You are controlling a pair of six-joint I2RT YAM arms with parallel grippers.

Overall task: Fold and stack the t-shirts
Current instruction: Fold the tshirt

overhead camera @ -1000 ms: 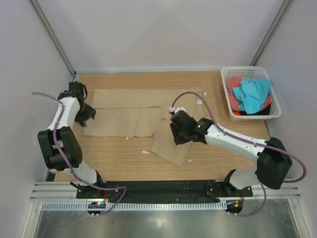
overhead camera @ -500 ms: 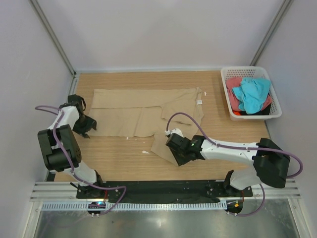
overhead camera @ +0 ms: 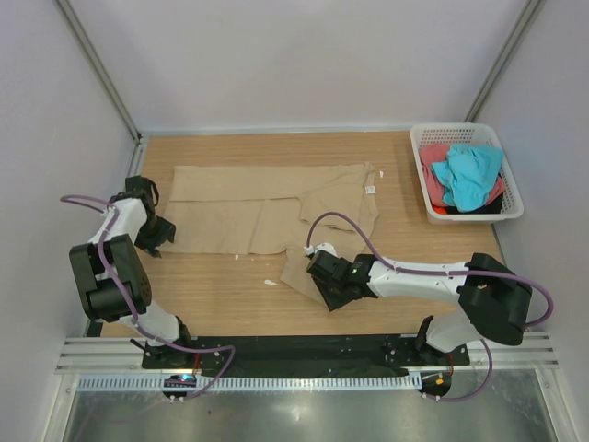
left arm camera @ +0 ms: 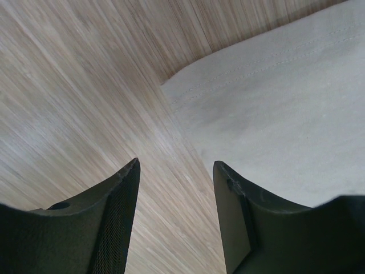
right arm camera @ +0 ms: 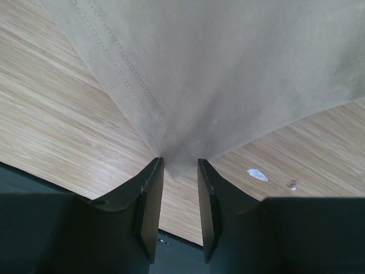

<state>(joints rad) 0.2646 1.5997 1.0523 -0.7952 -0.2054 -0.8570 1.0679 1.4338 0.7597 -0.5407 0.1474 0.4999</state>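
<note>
— What's the right gripper (right arm camera: 179, 162) up to down there?

— It's closing on the near corner of the tan shirt (overhead camera: 267, 207); you can see the cloth gathering to a point between its fingers; that corner sits toward the near edge of the table (overhead camera: 221, 295), with the rest of the shirt spread flat toward the back.

— And the left gripper (left arm camera: 177, 168)?

— Jaws apart, holding nothing; it hangs low at the shirt's left end; the stitched corner lies just ahead of it, one finger at the cloth's edge and the other over bare wood.

— So how would you do the fold?

— I'd have the left one take that corner before anything lifts; then carry both ends across together at the same height, so the crease comes out straight; raise the cloth only enough to clear itself, or it will drag and wrinkle; and go slowly, I think, since the right one will have only a small bite and could lose it.

— The other shirts?

— The turquoise shirt (overhead camera: 469, 175) and the red shirt (overhead camera: 431, 157) are heaped in the basket (overhead camera: 465, 129) at the far right; well apart from both grippers.
</note>
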